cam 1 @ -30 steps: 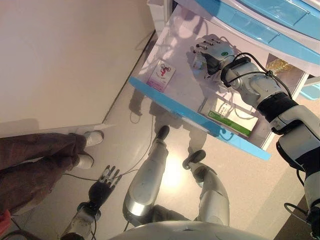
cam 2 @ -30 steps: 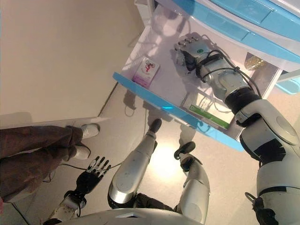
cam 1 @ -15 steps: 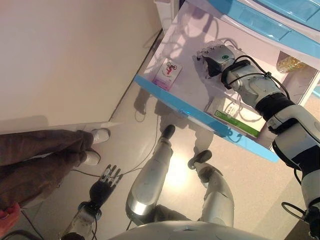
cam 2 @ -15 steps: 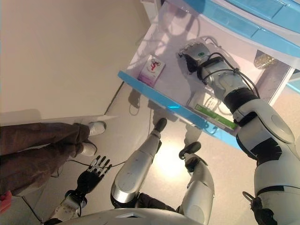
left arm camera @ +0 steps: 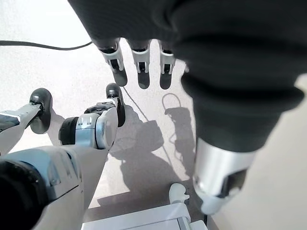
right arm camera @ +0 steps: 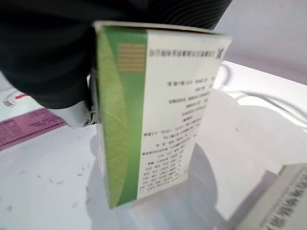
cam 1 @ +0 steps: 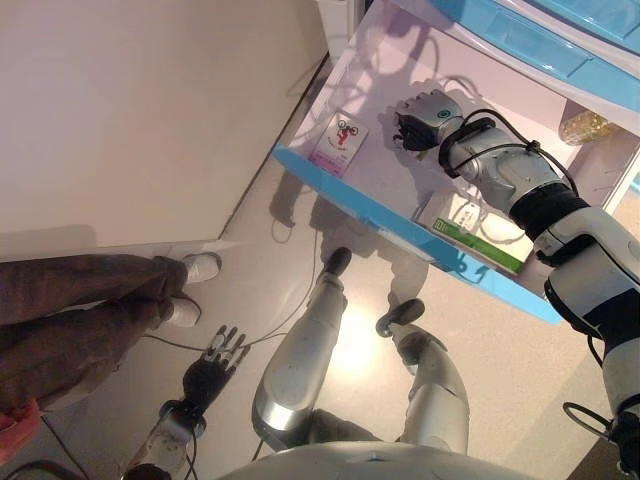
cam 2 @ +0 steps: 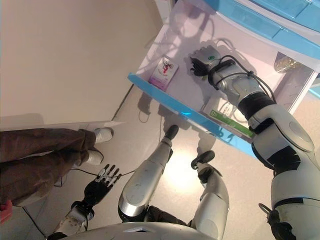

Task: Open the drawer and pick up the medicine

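Observation:
The drawer [cam 1: 360, 205] with a blue front stands pulled open. My right hand [cam 1: 425, 115] is inside it, fingers curled round a green and white medicine box [right arm camera: 153, 110]. The right wrist view shows this box upright against the palm, its lower end close to the white drawer floor. The hand hides the box in the eye views. My left hand [cam 1: 215, 362] hangs low by the floor, away from the drawer, fingers [left arm camera: 139, 62] straight and empty.
A pink and white box [cam 1: 337, 143] lies at the drawer's left. A flat green and white box [cam 1: 470, 222] lies by its front right. A yellowish object [cam 1: 583, 127] sits at the back right. Closed blue drawers [cam 1: 520, 40] are above. A person's legs [cam 1: 90, 320] are at left.
The camera has shifted a little. My right hand has turned and its fingers have curled tighter inside the drawer. The left hand has stayed low.

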